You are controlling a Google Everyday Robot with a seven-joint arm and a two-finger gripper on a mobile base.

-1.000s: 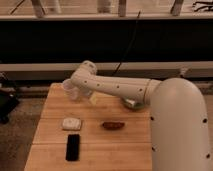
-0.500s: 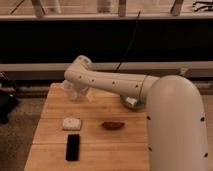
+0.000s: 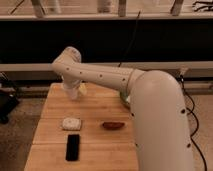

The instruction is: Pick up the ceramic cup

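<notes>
The ceramic cup (image 3: 74,92) is a small white shape at the far left of the wooden table (image 3: 95,112), just under the end of my arm. My gripper (image 3: 73,86) points down at the cup from above and is mostly hidden by the white wrist (image 3: 69,64). I cannot tell whether it touches or holds the cup. The arm reaches in from the lower right across the table.
A flat white rounded-square object (image 3: 71,123), a brown oblong object (image 3: 113,125) and a black flat rectangular object (image 3: 73,147) lie on the near part of the table. A sliver of the green bowl (image 3: 124,101) shows behind the arm. A dark wall and rail stand behind the table.
The end of my arm has swung left and risen a little. The cup stays in about the same spot under it.
</notes>
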